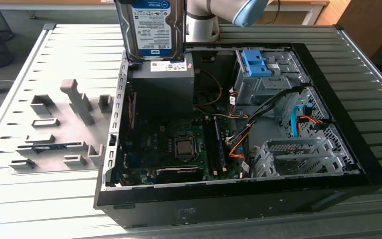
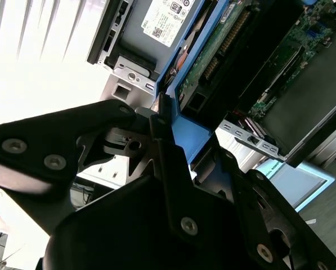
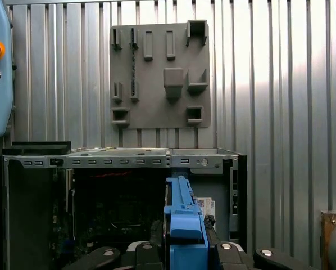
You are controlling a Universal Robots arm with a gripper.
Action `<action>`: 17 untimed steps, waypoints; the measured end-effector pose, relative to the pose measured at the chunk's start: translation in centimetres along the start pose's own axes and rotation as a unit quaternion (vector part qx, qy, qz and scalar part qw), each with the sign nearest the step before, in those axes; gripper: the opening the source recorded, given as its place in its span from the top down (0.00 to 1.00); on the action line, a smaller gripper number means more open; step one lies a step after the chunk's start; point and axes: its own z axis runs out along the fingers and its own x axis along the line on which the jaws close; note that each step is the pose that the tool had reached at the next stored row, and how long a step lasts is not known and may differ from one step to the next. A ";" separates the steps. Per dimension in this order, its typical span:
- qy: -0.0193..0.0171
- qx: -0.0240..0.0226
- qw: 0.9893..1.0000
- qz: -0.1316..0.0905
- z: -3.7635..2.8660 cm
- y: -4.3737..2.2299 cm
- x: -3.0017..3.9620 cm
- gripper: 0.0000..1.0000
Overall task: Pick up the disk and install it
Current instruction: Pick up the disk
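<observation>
Black fingers [image 2: 162, 143] of the gripper [image 2: 176, 126] are sitting closest to the lens in both wrist views. I am watching them pinch the end of the blue carrier bracket [image 3: 184, 222], so the claw is closed on the disk [image 1: 152, 25]. From the exterior view, the disk is hanging upright over the back corner of the open computer case [image 1: 350, 164]. It is showing a silver body, a white-and-blue label and blue rails down both edges (its green circuit board [image 2: 213, 53] is facing the second wrist view). Its lower edge is hovering just above the grey power-supply box [image 1: 161, 84] inside the case; whether they touch, I cannot tell.
</observation>
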 end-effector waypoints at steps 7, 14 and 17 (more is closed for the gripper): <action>0.000 0.000 1.000 0.000 0.02 -1.29 -0.04 0.64; 0.000 0.000 1.000 0.000 0.03 -1.99 -0.06 0.64; 0.000 0.000 1.000 0.000 0.03 -2.14 -0.06 0.64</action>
